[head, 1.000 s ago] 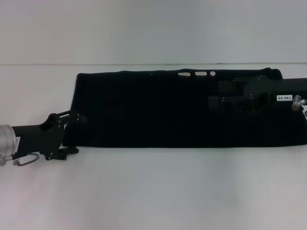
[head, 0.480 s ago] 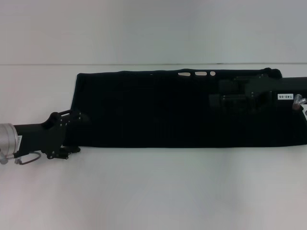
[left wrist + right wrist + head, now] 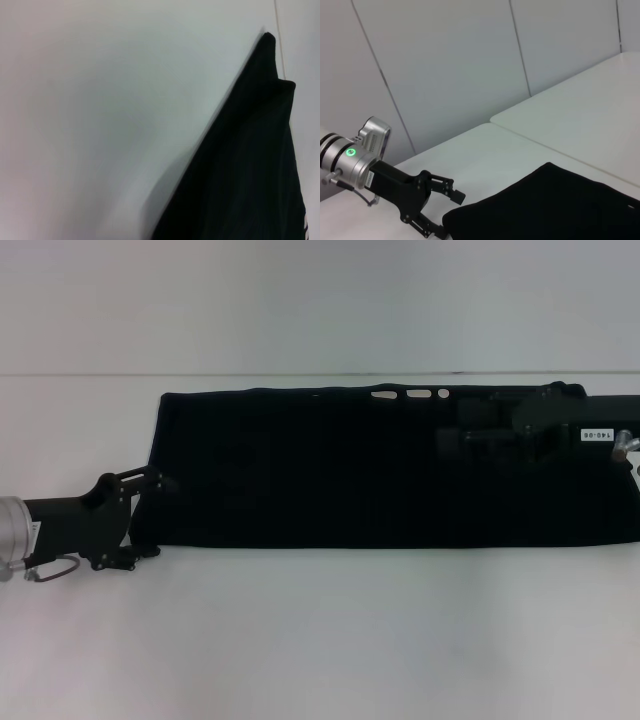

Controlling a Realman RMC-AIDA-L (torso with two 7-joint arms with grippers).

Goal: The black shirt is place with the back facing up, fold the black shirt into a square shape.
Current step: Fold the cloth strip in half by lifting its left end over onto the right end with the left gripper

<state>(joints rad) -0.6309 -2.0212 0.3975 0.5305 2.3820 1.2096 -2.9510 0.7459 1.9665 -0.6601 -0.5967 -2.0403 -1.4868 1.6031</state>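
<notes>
The shirt lies on the white table as a long black band, already folded lengthwise, running from about 9 o'clock to 3 o'clock across the middle of the head view. A few pale slits show along its far edge.

Over the last second the left gripper moved in toward the band's left end, then backed off slightly. It now sits at 9 o'clock of the shirt, at the near-left corner. Its two fingers are spread wide, one above the cloth edge and one below. They bracket the corner without pinching it. The right wrist view shows the same open fork just beside the shirt's end, with a thin gap between them.

The right gripper has drifted a little toward 12 o'clock. It hovers over the band's right part, black on black, so I cannot tell how its fingers stand.

This looks like lining up for the crosswise fold, with no grasp made yet.
</notes>
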